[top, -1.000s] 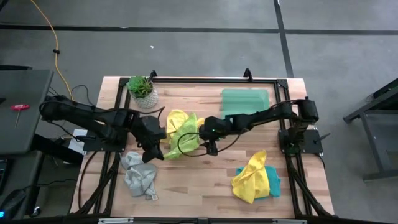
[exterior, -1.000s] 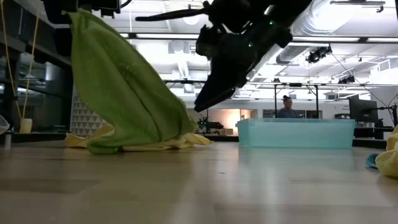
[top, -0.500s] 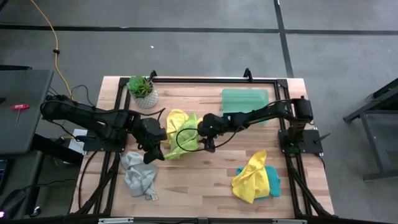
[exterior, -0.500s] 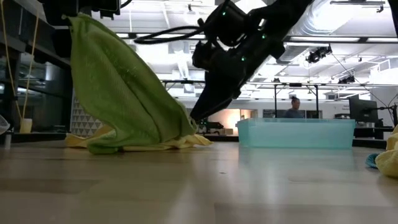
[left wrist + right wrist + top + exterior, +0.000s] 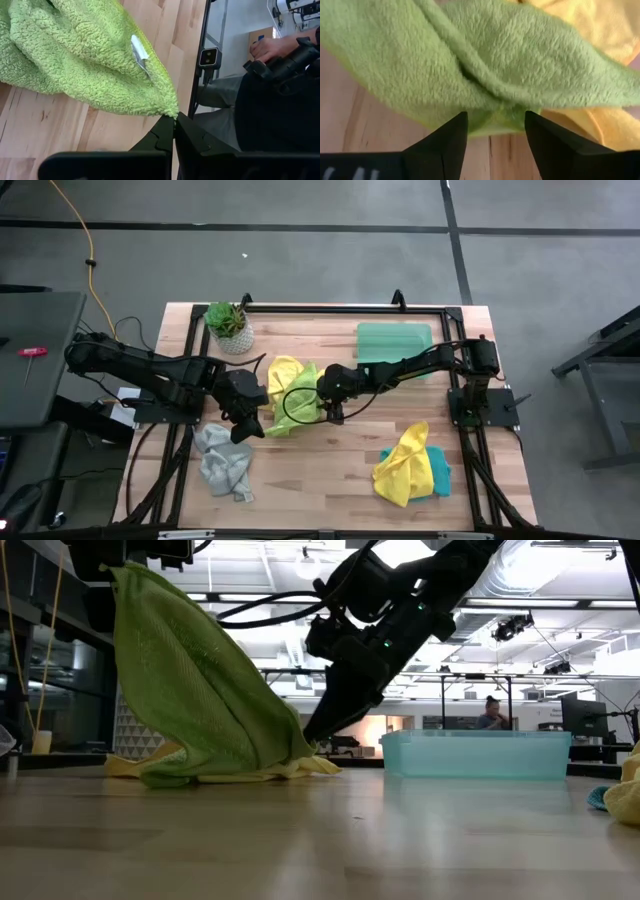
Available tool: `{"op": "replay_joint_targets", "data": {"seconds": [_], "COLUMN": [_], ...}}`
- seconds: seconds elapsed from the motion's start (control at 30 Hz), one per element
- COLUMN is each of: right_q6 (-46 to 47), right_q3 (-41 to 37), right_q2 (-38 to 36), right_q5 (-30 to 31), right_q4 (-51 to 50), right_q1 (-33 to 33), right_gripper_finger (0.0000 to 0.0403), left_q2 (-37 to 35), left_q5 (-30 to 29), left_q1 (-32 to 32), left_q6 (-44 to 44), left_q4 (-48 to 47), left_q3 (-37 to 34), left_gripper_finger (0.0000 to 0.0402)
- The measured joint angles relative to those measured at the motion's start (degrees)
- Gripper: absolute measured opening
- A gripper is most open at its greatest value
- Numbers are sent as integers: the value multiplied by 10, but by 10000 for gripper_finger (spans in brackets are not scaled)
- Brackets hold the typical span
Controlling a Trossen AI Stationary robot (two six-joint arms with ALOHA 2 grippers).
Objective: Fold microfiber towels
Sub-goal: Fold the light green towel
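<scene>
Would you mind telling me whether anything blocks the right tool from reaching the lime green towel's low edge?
Nothing visible does: the open right tool faces the lime green towel directly, while the left tool pinches a corner.

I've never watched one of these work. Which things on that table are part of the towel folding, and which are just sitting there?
Part of the job:
lime green towel, pinched by the left gripper
right gripper, open at its edge
yellow towel
grey towel
second yellow towel on a teal towel

Just sitting there:
potted plant
green tray
</scene>
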Motion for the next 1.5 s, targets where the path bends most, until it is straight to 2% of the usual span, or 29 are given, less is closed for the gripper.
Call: {"op": "replay_joint_targets", "data": {"seconds": [0.13,0.37,0.43,0.6,0.83,1.0,1.1,1.3,1.4,1.5], "right_q6": [3,7,22,48,64,108,129,149,155,168], "right_q3": [0,0,0,0,0,0,0,0,0,0], "right_q2": [0,0,-1,-57,-211,-301,-330,-340,-322,-294], "right_q5": [4,-2,-7,-16,2,5,3,-34,-31,-6], "right_q4": [3,6,5,-22,-106,-128,-145,-210,-245,-263], "right_q1": [0,0,0,0,0,2,9,29,41,50], "right_gripper_finger": [137,20,6,2,1,0,0,0,0,0], "left_q2": [0,0,0,-16,-66,-63,-30,63,116,165], "left_q5": [0,0,0,8,8,14,44,46,23,-36], "left_q1": [0,0,0,17,94,131,123,78,60,55], "left_q6": [0,0,0,3,12,-1,-14,-5,7,8], "left_q4": [0,0,0,-1,1,43,93,144,142,133], "left_q3": [0,0,0,0,0,0,0,0,0,0], "left_gripper_finger": [0,0,0,0,0,0,0,0,0,0]}}
